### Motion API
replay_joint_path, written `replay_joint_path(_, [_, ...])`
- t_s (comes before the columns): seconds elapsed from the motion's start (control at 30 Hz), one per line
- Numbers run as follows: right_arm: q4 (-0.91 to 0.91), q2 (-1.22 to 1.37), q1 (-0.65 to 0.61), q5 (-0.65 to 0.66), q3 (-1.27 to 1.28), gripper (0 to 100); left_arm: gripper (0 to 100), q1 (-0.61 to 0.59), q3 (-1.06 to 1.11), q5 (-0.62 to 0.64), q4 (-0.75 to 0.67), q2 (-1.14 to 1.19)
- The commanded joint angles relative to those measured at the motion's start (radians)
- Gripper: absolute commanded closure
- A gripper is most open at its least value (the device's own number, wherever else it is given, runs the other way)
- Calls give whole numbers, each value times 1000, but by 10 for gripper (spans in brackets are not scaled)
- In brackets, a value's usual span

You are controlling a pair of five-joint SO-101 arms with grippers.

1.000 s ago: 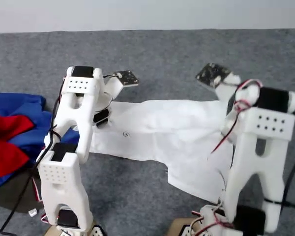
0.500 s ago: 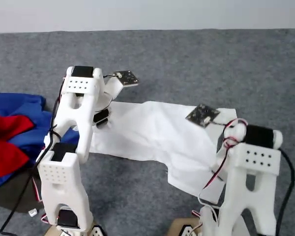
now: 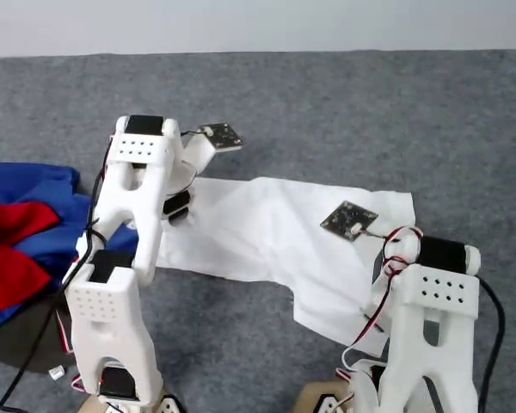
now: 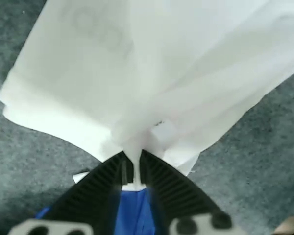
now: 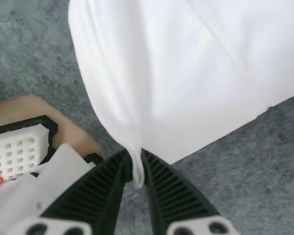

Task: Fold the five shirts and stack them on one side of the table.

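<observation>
A white shirt [image 3: 275,237] lies spread over the middle of the grey table. In the high view the left arm stands over the shirt's left edge, and my left gripper [image 3: 177,206] is there. The left wrist view has that gripper [image 4: 132,166] shut on a bunched fold of white shirt [image 4: 152,73]. The right arm [image 3: 430,292] stands over the shirt's near right part. My right gripper [image 5: 135,169] is shut on a pinched edge of the white shirt [image 5: 196,73], lifted just off the table.
A pile of other shirts lies at the left edge: blue [image 3: 34,198], red [image 3: 9,249] and a dark one [image 3: 17,340]. The right arm's white base [image 5: 19,147] on a tan board sits close under its gripper. Bare grey table [image 3: 344,103] stretches behind the white shirt.
The right arm has drawn back toward its base and dropped lower, still pinching the shirt's edge. The shirt's far right corner now lies uncovered. The left arm has kept still.
</observation>
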Motion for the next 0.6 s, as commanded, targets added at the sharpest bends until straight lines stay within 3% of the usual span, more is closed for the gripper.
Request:
replay_joint_path(0.0, [-1,-25,8,-9,5,988,935,5,-1,-8,20,-63])
replay_joint_path(0.33, [61,-25,2,-3,-2,978,934,-6,-4,-8,31,-74])
replay_joint_path(0.57, [166,-27,10,-71,-138,783,843,-44,-2,-6,31,-210])
